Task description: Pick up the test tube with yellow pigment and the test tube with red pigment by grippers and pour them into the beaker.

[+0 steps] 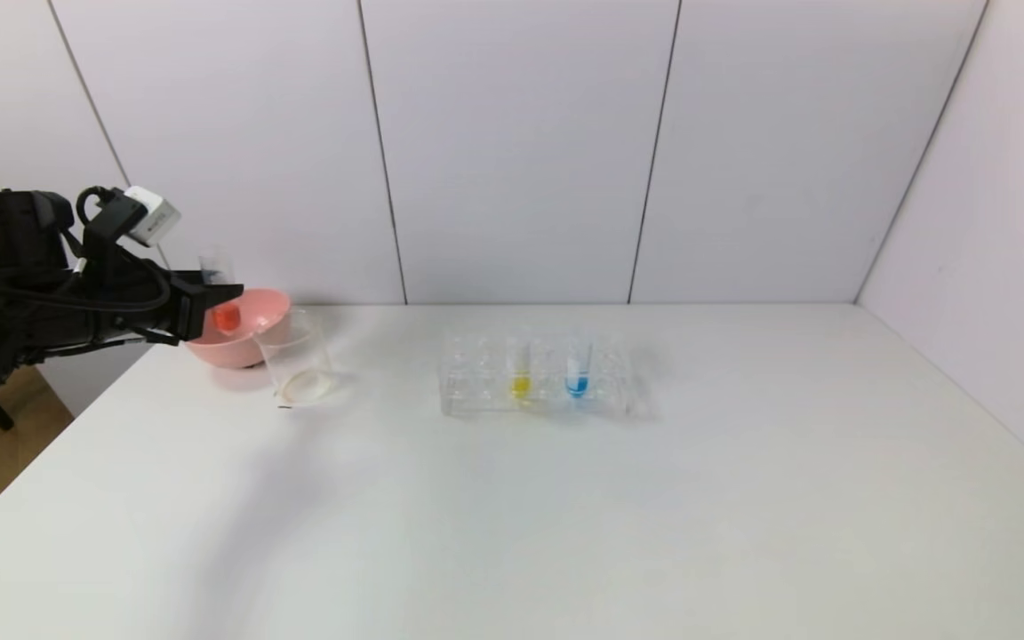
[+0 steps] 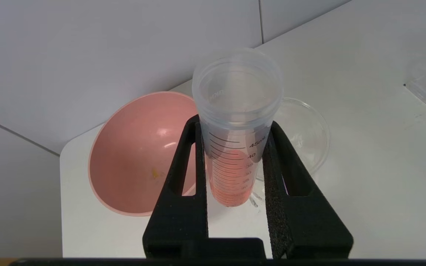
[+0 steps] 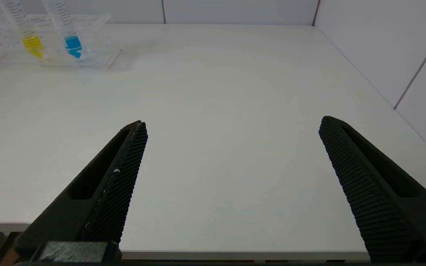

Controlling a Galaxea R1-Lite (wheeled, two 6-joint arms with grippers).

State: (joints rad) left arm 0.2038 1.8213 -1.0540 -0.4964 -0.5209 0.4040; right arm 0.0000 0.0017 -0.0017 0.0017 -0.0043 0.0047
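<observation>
My left gripper (image 1: pixel 210 302) is shut on the test tube with red pigment (image 1: pixel 226 316) and holds it upright above the table's far left, by the pink bowl and just left of the beaker (image 1: pixel 299 360). In the left wrist view the gripper (image 2: pixel 234 123) clamps the tube (image 2: pixel 231 177) below its open mouth, and the clear beaker (image 2: pixel 303 127) stands behind it. The test tube with yellow pigment (image 1: pixel 521 373) stands in a clear rack (image 1: pixel 476 396) at mid-table; it also shows in the right wrist view (image 3: pixel 31 42). My right gripper (image 3: pixel 231 123) is open and empty over the table's near edge.
A pink bowl (image 1: pixel 268 311) stands behind the beaker at the far left; it also shows in the left wrist view (image 2: pixel 135 155). A tube with blue liquid (image 1: pixel 577 378) stands in the rack beside the yellow one. White walls close the back and the right side.
</observation>
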